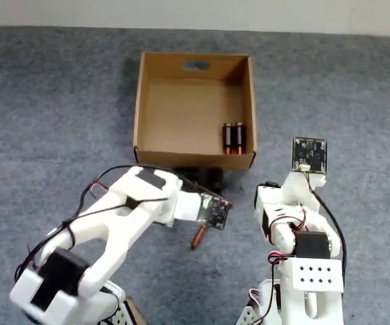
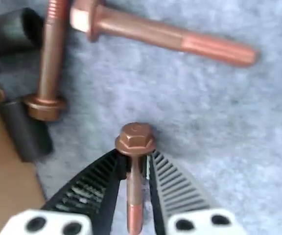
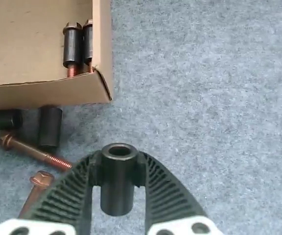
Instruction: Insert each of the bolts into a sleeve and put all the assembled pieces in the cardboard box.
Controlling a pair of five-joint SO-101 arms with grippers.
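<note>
A: Where do we stand?

B: Our left gripper [image 2: 135, 156] is closed narrow on the shank of a bolt [image 2: 135, 138], just under its hex head. Our right gripper [image 3: 117, 160] is clamped around a black sleeve [image 3: 116, 193], whose open bore points out past the fingertips. Two assembled pieces [image 1: 233, 139] lie in the lower right corner of the cardboard box [image 1: 139, 101], at the upper centre of the high view.

A: What could go wrong for us?

B: The mating, we think. We hold the bolt by a thin shank, so it could swivel when its tip meets the sleeve's rim, then jam or slip out. Our arms are also well apart in the high view, the left low near the centre and the right at the lower right. That leaves us two axes to line up in the air.

A: Anything else?

B: Two loose bolts [image 2: 163, 35] and two spare sleeves [image 3: 49, 128] lie just outside the box's near wall. A low sweep of ours could knock them away.

A: Which view tells us what?

B: From above we cannot judge either grip, because the wrists cover the jaws. The wrist views settle that. The high view gives us how the arms stand to each other and to the box.
</note>
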